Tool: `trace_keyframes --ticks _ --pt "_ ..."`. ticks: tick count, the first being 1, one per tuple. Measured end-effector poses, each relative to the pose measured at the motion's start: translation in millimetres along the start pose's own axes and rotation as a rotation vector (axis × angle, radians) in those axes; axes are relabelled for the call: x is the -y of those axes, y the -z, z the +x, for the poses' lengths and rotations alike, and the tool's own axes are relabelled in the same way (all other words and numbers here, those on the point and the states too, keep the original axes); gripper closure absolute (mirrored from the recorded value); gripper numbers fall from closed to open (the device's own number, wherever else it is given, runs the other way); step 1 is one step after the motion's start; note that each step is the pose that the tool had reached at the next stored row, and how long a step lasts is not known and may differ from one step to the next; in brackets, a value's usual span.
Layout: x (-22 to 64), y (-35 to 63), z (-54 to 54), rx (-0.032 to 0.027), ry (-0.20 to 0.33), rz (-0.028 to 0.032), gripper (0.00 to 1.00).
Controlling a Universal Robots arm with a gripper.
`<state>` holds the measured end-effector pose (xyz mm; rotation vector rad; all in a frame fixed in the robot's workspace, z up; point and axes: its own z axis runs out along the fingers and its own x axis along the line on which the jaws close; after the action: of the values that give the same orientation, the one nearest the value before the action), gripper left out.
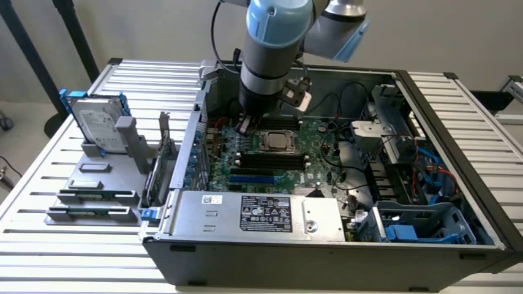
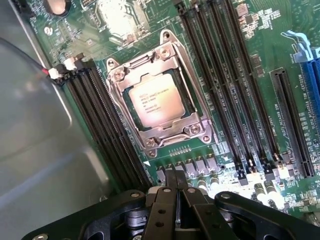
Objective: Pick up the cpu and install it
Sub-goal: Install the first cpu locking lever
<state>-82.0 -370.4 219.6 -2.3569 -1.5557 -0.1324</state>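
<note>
The cpu point(image 2: 159, 102), a flat silver square with printed text, lies in the metal socket frame point(image 2: 197, 127) on the green motherboard point(image 2: 240, 65). In the exterior view the cpu point(image 1: 278, 140) sits mid-board inside the open computer case. My gripper point(image 2: 175, 182) is shut, its two dark fingers point(image 2: 169, 197) pressed together with nothing between them. It hangs just above the board, beside the socket and apart from the chip. In the exterior view the gripper point(image 1: 246, 127) is a little to that view's left of the socket.
Black memory slots point(image 2: 107, 125) run on both sides of the socket. A grey power-supply box point(image 1: 261, 214) stands at the case front, with a drive cage and cables point(image 1: 417, 177) at the exterior view's right. A hard drive in a blue bracket point(image 1: 97, 125) stands on a grey rack outside.
</note>
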Motion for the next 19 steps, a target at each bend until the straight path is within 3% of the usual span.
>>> trace_keyframes --ticks 5,7,10,14,16,19 --pt "1.6 -1.3 3.8 0.0071 0.043 0.0004 0.89" --pt "2.4 -2.2 5.9 0.007 0.059 -0.004 0.89" --pt "3.7 -3.9 9.2 0.0025 0.083 -0.0212 0.89" --pt "4.9 -6.5 12.4 -0.0059 0.12 -0.0561 0.89" --pt "5.2 -7.3 13.3 -0.003 0.139 -0.0674 0.89" --pt "5.2 -7.4 13.4 0.0128 0.167 -0.0753 0.89"
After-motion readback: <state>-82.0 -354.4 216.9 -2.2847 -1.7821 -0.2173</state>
